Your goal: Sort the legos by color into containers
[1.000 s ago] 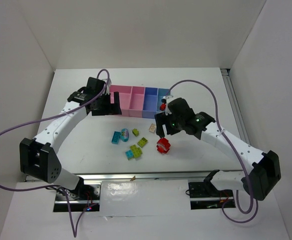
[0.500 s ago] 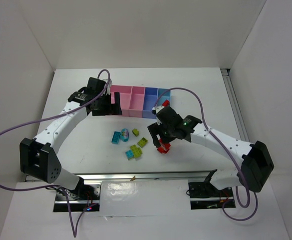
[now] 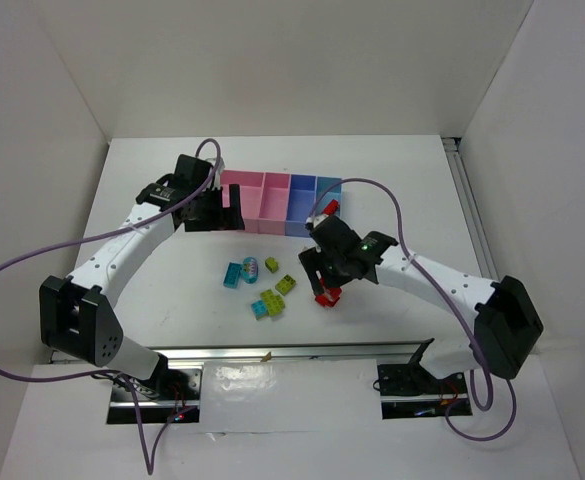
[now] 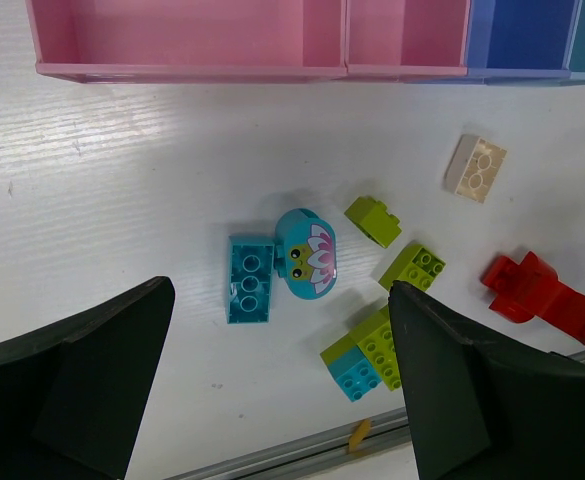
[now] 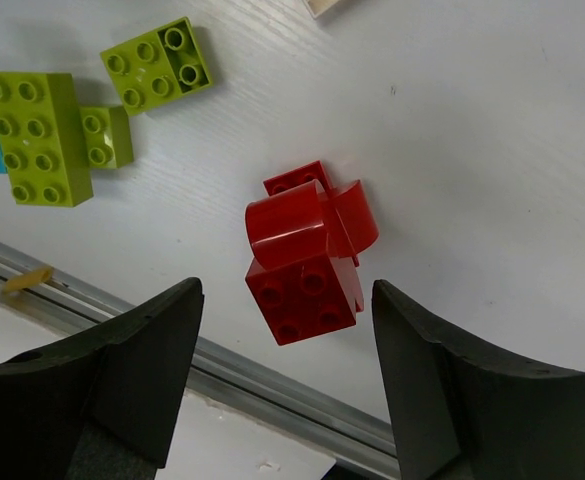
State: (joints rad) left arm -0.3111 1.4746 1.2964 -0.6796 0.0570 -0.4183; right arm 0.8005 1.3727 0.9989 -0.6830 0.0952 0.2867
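Note:
The containers (image 3: pixel 275 214) stand in a row at the table's back: two pink, one blue, one light blue. A red piece (image 3: pixel 329 208) shows at the light blue bin. My right gripper (image 3: pixel 321 283) is open and hovers just over joined red legos (image 3: pixel 329 296). In the right wrist view the red legos (image 5: pixel 307 250) lie between and just ahead of the open fingers (image 5: pixel 285 300). My left gripper (image 3: pixel 217 212) is open and empty in front of the left pink bin. On the table lie a teal brick (image 4: pixel 249 278), a teal rounded piece (image 4: pixel 307 253), lime bricks (image 4: pixel 413 267) and a beige brick (image 4: pixel 477 167).
A lime and cyan stack (image 3: pixel 267 304) lies near the table's front edge. A metal rail (image 5: pixel 272 390) runs along that edge just beyond the red legos. White walls enclose the table on three sides.
My right gripper has moved from near the light blue bin forward and down over the red legos. The left arm has not moved.

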